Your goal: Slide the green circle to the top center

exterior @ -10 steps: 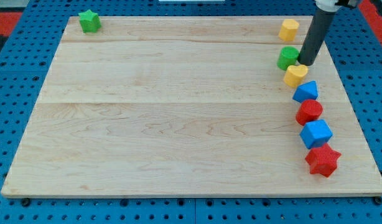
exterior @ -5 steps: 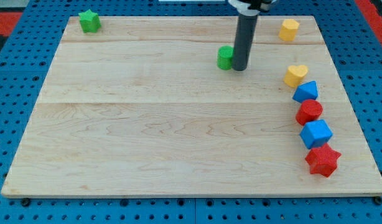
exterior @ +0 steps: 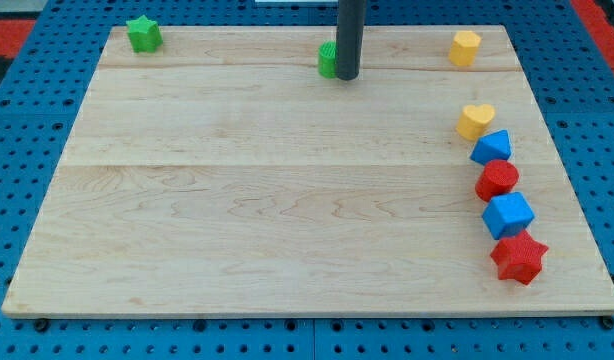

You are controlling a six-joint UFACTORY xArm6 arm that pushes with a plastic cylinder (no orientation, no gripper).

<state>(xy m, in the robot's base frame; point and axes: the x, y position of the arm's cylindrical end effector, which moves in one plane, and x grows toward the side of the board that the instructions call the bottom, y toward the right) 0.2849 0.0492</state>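
The green circle [exterior: 328, 60] sits near the top middle of the wooden board [exterior: 287, 180], partly hidden behind my rod. My tip [exterior: 347, 77] rests on the board right against the circle's right side. The rod rises straight up out of the view's top.
A green star [exterior: 143, 33] is at the top left corner. A yellow hexagon [exterior: 465, 47] is at the top right. Down the right side run a yellow heart [exterior: 475, 121], a blue block [exterior: 492, 148], a red block [exterior: 497, 180], a blue cube [exterior: 508, 215] and a red star [exterior: 518, 257].
My tip has pushed the green circle from beside the yellow heart at the right, leftward and up to the top middle. The other blocks have not moved.
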